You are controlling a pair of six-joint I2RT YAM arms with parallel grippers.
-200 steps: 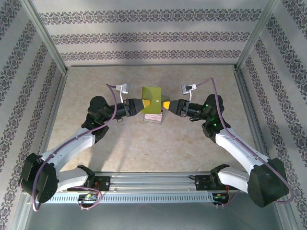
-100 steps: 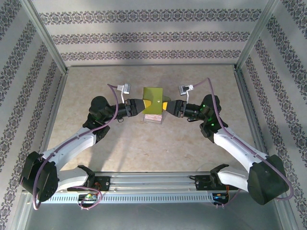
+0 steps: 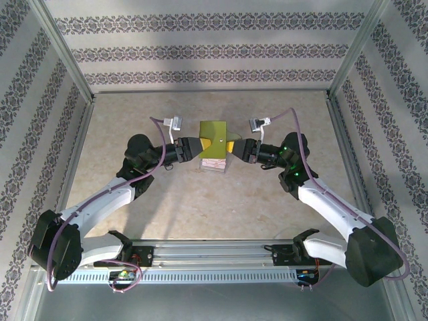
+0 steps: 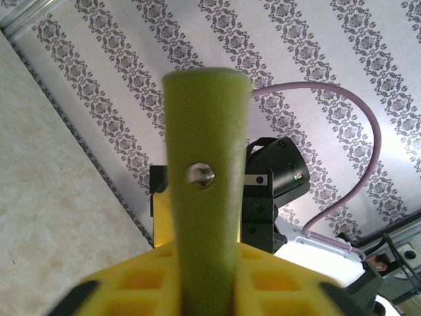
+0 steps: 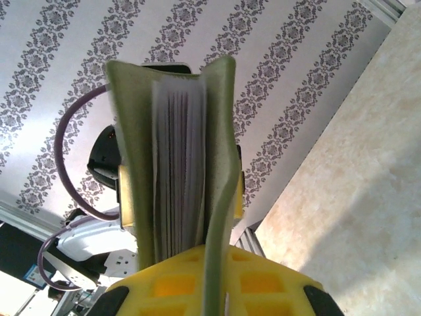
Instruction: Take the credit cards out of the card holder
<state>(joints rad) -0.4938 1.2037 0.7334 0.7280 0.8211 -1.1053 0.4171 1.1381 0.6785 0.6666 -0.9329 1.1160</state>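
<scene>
R end effector (image 5: 212, 283) is clamped shut on one flap of the wallet (image 5: 174, 151). L end effector (image 4: 207, 280) brackets the folded spine by the snap (image 4: 200, 174); can't tell if it pinches or sits loose. Wallet is held up betw. both, approx. over a clear tray (image 3: 214, 167) on the worktop (image 3: 267, 200). Wallet prob. light, soft, floppy. Cards can't be told apart from the grey pockets (image 5: 176, 164); presumably thin, stiff, slick, so pinch an exposed edge.
</scene>
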